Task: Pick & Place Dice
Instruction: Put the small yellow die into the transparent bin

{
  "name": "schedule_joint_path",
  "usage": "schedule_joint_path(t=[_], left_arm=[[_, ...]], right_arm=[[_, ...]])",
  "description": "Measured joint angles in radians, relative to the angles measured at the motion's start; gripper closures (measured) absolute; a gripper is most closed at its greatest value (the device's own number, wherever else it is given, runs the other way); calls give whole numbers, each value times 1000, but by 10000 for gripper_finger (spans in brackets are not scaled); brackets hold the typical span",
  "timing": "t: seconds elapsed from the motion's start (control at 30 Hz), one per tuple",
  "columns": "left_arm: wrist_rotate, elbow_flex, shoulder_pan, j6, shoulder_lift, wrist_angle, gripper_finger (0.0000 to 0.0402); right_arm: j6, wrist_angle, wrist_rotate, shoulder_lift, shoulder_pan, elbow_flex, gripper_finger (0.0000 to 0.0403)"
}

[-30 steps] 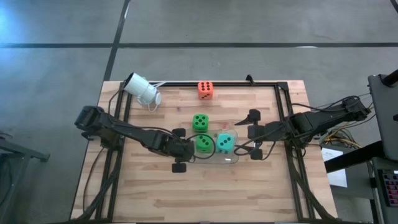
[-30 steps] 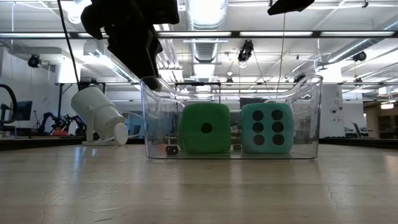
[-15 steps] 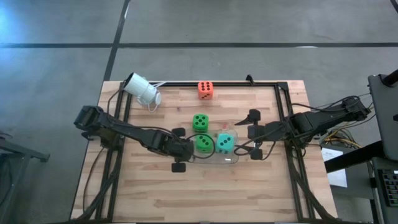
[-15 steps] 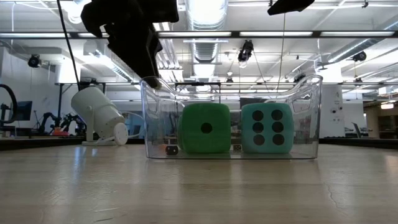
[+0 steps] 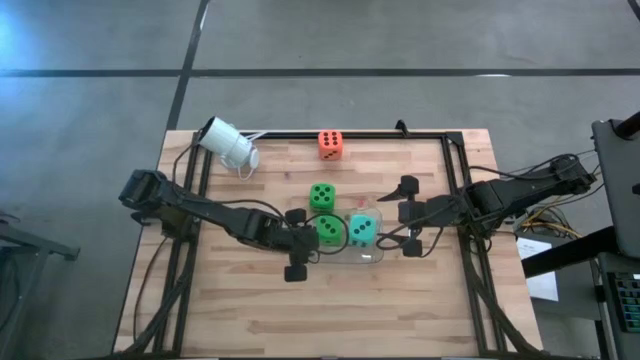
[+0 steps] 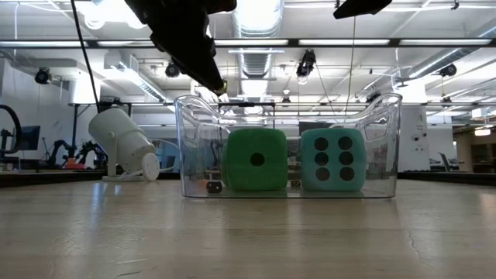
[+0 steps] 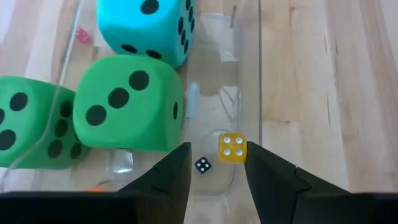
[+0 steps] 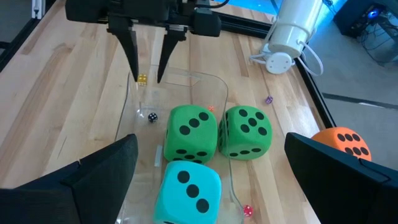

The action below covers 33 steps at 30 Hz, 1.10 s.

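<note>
Presently the left gripper hangs over the near corner of the clear bin. Its fingers are spread wider than the small yellow die at 1 fingertip, but it still clings there. Advice: stay inside the wall line until it falls, then lift straight up. 1 green die and the teal die sit in the bin. The right gripper waits beside it, spread. Beyond lie the 2nd green die and the orange die. No legible writing.
</note>
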Motion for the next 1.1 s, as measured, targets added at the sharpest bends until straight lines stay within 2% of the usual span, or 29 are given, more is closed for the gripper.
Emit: schedule_joint_path(t=[0.3,0.77,0.93,1.1], left_arm=[[35,-59,0,-22,1,-4,254],[34,-28,8,-18,-1,5,254],[34,24,7,-17,-1,-56,254],[41,24,6,-15,-1,-78,254]], right_arm=[[-1,0,0,0,0,0,3],[-16,0,0,0,0,0,3],[-15,0,0,0,0,0,3],[-15,0,0,0,0,0,3]])
